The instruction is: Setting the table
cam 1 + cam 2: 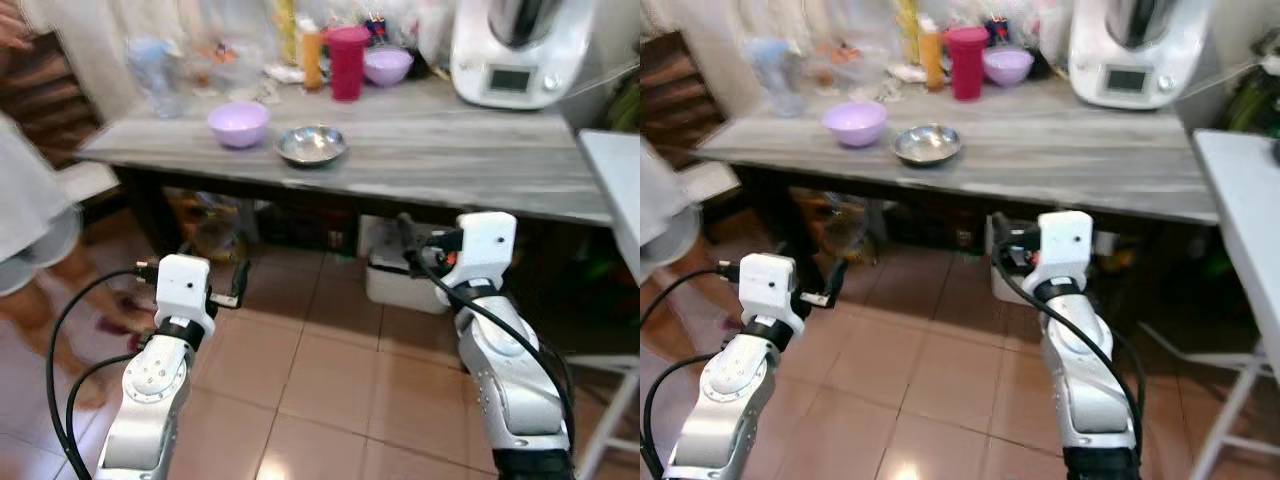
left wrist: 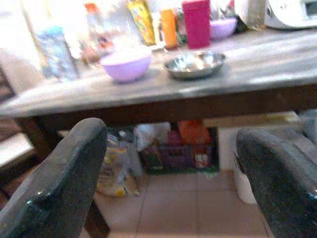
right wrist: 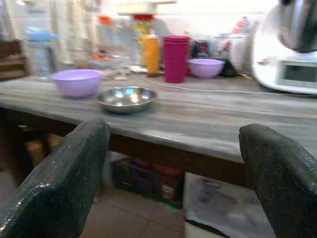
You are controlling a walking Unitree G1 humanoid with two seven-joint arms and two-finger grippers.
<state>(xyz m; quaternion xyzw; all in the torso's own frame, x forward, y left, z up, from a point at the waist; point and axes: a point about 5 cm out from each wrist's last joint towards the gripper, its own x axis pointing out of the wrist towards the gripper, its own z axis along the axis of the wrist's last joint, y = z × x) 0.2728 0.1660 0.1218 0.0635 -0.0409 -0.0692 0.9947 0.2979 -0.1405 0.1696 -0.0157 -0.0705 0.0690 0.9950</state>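
**Both grippers held wide below the table edge**

Both grippers hang in front of a long grey-streaked wooden table (image 1: 430, 150), lower than its top and short of it. Left gripper (image 2: 168, 198): its two black fingers (image 2: 59, 188) are spread wide with nothing between them, their surfaces rough and grainy, their bases cut off by the frame. Right gripper (image 3: 173, 188): likewise spread wide and empty, with rounded, pebbled fingers (image 3: 64, 178) whose bases run out of the picture. From the head, the fingers are mostly hidden behind the white wrist housings and black cables.

On the table, toward the robot's left, a round lilac plastic bowl (image 1: 239, 123) sits just beside a shallow, shiny steel bowl (image 1: 311, 145); the two are close but apart. Farther back stand a tall magenta cup stack (image 1: 347, 62), an orange bottle (image 1: 311, 55) and a second lilac bowl (image 1: 388, 66). A white kitchen machine (image 1: 520, 50) with a small display stands at the right rear, its top cut off. A thin pale cord (image 3: 208, 90) trails across the tabletop toward it.

A clear container (image 1: 155, 75) at the left rear is blurred, and the clutter near it is too smeared to name. Under the table, bags and a crate lie in shadow, hard to make out. A person (image 1: 35, 220) in light clothing stands at the robot's left, mostly cut off. Terracotta tiles (image 1: 330, 390) cover the floor.
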